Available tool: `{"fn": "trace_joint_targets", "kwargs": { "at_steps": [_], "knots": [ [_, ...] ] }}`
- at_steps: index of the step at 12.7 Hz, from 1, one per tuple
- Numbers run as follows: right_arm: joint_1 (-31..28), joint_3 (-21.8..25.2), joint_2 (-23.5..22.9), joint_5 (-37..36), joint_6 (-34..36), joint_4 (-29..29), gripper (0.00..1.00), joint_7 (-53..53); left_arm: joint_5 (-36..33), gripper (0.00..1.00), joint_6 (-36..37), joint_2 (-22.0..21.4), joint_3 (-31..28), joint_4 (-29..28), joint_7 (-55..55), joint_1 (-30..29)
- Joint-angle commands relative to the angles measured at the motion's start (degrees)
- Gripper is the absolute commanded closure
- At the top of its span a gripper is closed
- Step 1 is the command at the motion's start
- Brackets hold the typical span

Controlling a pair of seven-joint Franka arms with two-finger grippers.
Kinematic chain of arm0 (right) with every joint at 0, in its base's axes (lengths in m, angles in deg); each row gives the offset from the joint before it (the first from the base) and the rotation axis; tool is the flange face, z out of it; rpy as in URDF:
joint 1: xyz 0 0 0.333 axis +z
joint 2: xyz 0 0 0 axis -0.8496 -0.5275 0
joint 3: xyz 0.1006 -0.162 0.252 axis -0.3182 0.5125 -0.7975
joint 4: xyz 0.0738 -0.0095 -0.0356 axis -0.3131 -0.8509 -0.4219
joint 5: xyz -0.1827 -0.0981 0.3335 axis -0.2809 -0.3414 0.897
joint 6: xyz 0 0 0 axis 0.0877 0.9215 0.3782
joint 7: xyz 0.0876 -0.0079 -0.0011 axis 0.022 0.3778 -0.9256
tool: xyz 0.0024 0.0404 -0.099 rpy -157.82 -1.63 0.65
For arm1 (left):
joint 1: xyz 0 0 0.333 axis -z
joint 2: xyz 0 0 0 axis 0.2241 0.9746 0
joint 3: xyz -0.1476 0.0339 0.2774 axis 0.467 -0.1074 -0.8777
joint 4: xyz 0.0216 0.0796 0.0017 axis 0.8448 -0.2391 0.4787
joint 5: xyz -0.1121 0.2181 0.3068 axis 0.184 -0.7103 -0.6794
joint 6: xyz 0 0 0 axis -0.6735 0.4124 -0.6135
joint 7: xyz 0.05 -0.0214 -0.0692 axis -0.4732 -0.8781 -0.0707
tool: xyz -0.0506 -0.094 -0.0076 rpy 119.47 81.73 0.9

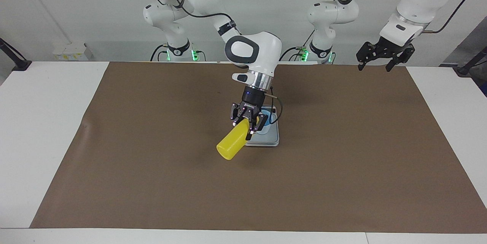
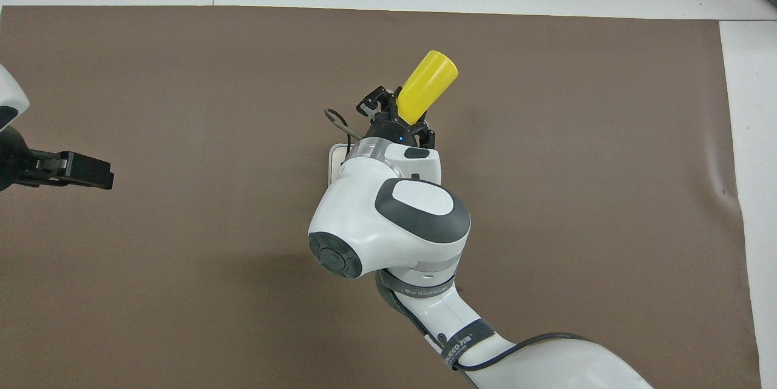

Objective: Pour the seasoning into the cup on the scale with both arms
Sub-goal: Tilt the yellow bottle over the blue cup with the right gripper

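tipping the seasoning (image 1: 233, 143) over the cup (image 1: 266, 121) is where trouble could start. the right end effector (image 1: 248, 123) pinches the yellow bottle near its cap end, body slanting up and away from the scale (image 1: 266, 137), base higher than the neck, so the nozzle points down toward the cup. judged from this, seasoning could flow even before the bottle rolls further, and a quick roll could swing the nozzle past the rim and spill onto the scale's plate or the brown mat (image 1: 152, 160) beside the scale.

the cup stands on the scale, mostly hidden by the end effector in the facing view and fully covered by the arm from overhead; the nozzle tip seems to sit just at the cup's rim, though i cannot tell whether it touches. a nudge there could tip so light a cup or slide it off the plate.

the grip is well off the bottle's middle, so the bottle may pivot between the fingers. squeezing harder might squirt too much.

the left end effector (image 1: 380, 56) waits spread wide, empty, well apart from the scale at the left arm's end of the counter (image 1: 49, 122), nothing steadying the cup.
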Motion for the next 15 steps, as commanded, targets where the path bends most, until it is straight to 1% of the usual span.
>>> {"fn": "trace_joint_targets", "kwargs": {
  "at_steps": [1, 3, 4, 7, 10, 12, 15],
  "knots": [
    [-1.09, -0.13, 0.62, -5.82, -1.18, -1.32, 1.0, 3.22, 0.47, 0.0, -0.02, -1.12, -0.1, -0.97, -0.62, -0.19],
    [-0.92, -0.13, -0.96, -10.29, -1.18, -0.97, 1.0, 8.31, 0.47, 0.0, -0.02, -1.12, -0.1, -0.97, -0.62, -0.19],
    [-0.92, -0.13, -0.97, -11.45, -1.18, -1.05, 1.0, 9.73, 0.47, 0.0, -0.02, -1.12, -0.01, -0.97, -0.62, -0.19],
    [-0.22, -0.13, -1.32, -11.55, -0.57, -1.05, 1.0, 12.19, 0.47, 0.0, -0.02, -1.12, -0.1, -0.97, -0.62, -0.19],
    [-0.04, -0.13, -2.2, -13.65, -0.65, -1.4, 1.0, 13.52, 0.47, 0.0, -0.02, -1.12, -0.1, -1.06, -0.62, -0.19],
    [-0.04, -0.13, -3.07, -16.36, -0.74, -1.58, 1.0, 15.09, 0.47, 0.0, -0.02, -1.12, -0.01, -0.97, -0.62, -0.19],
    [-0.12, -0.13, -2.99, -17.08, -0.65, -2.19, 1.0, 17.29, 0.47, 0.0, -0.02, -1.12, -0.1, -1.06, -0.62, -0.19]
  ]
}}
